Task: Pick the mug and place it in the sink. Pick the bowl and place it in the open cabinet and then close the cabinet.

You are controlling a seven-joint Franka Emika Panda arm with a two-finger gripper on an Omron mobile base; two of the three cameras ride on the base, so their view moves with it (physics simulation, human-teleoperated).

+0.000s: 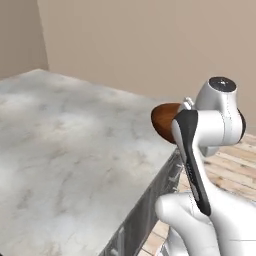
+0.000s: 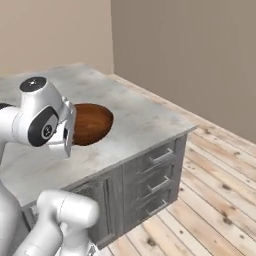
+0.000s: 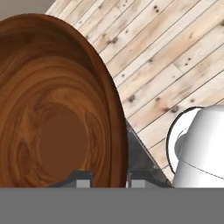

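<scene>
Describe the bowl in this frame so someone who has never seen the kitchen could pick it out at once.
Start at the grey marble-topped island counter with drawers on its side. Beside the white arm's wrist, tipped on its side above the counter, is the wide shallow brown wood-look bowl. The gripper has its jaws clamped on the bowl's rim. It is the one glossy, swirl-grained brown thing among pale stone and white robot parts.

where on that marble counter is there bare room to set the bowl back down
The marble counter lies bare from the back wall corner to its near edge above the drawers. It is crowded at the right edge, where the gripper holds the bowl by its rim, tilted, beside the arm.
</scene>
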